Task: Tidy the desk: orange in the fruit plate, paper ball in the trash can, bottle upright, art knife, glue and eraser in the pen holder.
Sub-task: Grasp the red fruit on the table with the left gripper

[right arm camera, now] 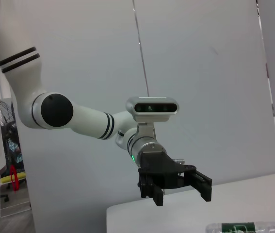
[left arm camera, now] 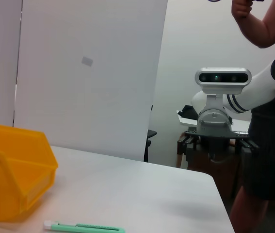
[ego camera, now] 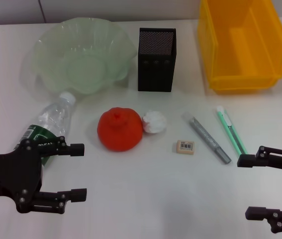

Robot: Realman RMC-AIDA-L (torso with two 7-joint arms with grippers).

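— Both arms hover well above the table at the near edge; left gripper (ego camera: 76, 172) and right gripper (ego camera: 252, 186) spread wide, holding nothing. Where's the orange?

— I see the orange (ego camera: 120, 128) mid-desk, touching the paper ball (ego camera: 153, 121), near the fruit plate (ego camera: 48, 47). I'd come straight down, avoiding the lying bottle (ego camera: 51, 122).

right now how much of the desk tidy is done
Nothing looks done. The orange, paper ball, eraser, glue and knife all lie on the table, and the bottle lies on its side. Left gripper and right gripper are open, holding nothing. Every step remains.
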